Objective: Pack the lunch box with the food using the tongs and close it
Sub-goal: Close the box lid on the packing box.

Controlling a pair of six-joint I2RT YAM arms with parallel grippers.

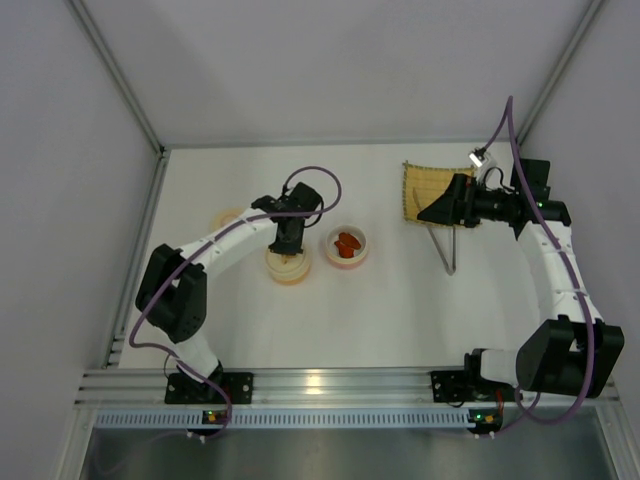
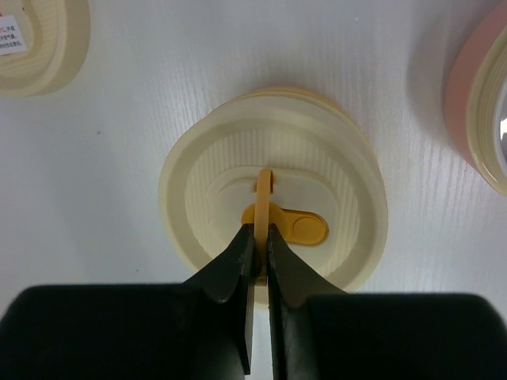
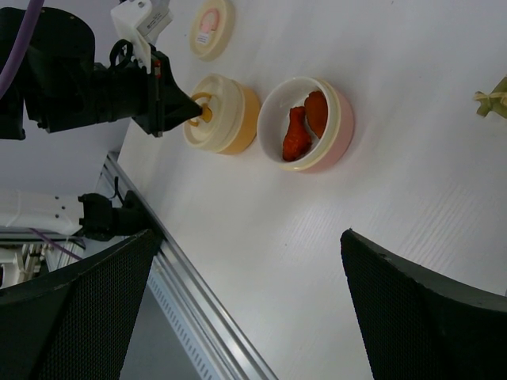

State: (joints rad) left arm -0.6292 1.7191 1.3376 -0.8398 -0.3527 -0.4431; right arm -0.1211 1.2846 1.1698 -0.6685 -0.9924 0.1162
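The lunch box is an orange round tub with a cream lid on it. My left gripper is above it, shut on the lid's upright loop handle; the same gripper shows from above. Beside the tub stands a pink bowl holding two red-orange food pieces. The tongs lie at the right, partly on the mat. My right gripper hovers above them, wide open and holding nothing.
A yellow bamboo mat lies at the back right, partly under the right gripper. A second cream lid lies left of the lunch box. The aluminium rail runs along the near edge.
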